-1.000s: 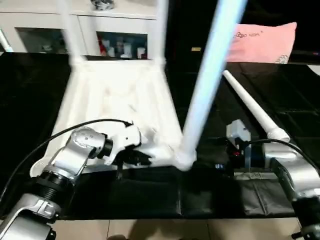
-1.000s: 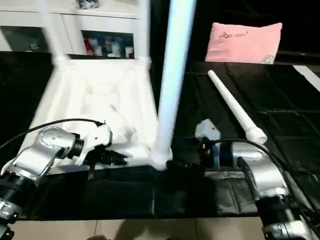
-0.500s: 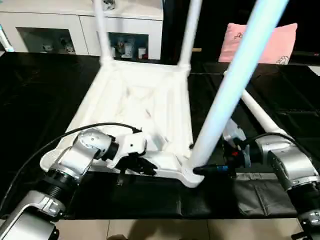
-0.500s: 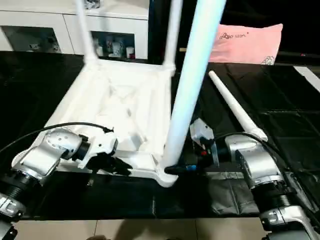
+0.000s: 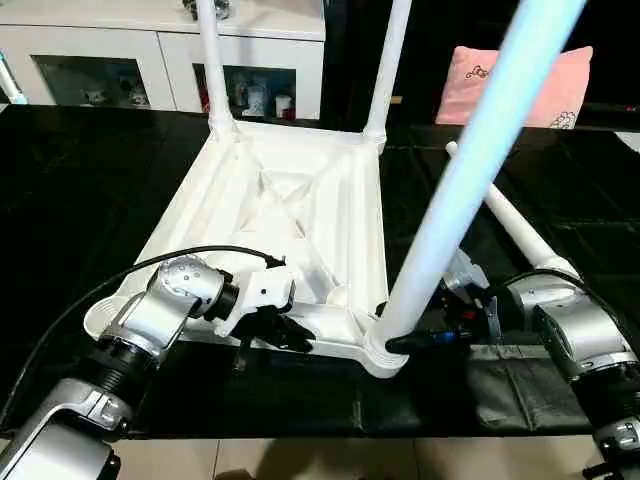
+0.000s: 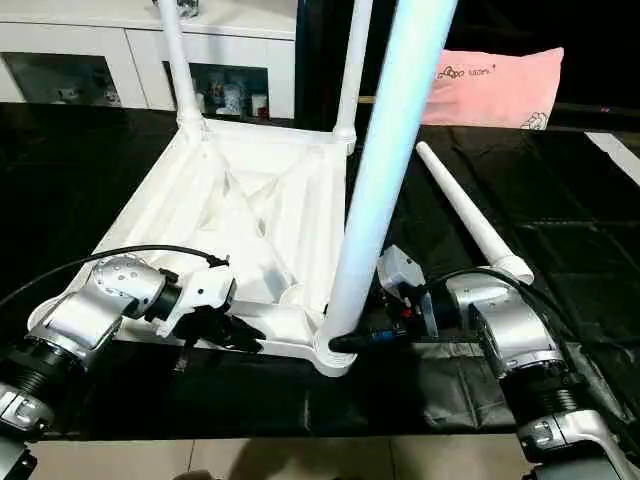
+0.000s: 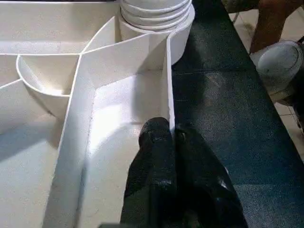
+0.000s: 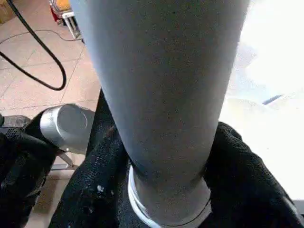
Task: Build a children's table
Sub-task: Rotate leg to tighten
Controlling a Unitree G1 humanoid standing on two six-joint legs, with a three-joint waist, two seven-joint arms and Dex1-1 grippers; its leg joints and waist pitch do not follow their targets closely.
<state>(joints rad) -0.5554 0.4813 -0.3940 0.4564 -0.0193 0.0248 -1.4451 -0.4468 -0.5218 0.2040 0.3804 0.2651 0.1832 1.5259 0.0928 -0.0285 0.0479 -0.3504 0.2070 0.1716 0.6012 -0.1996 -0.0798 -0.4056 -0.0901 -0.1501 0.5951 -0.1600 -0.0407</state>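
Tabletop: white, upside down on black mat, ribbed underside up; long axis running away from robot toward white cabinet. Shifted against the earlier views, though much of that shift likely camera motion.

Legs seated: two upright in far corner sockets, far-left leg and far-right leg; third, near-right leg, in near-right socket, long axis rising steeply, leaning slightly right, thick end down.

Fourth leg: loose, flat on mat right of tabletop, thick end toward robot, thin end pointing away. Near-left socket vacant.

Left gripper: fingers shut, pinching near edge wall of tabletop.

Right gripper: narrowed from a wide spread, fingers now around base of near-right leg. Judged: seating or steadying third leg; one leg outstanding.

Pink pillow: beyond mat, uninvolved.
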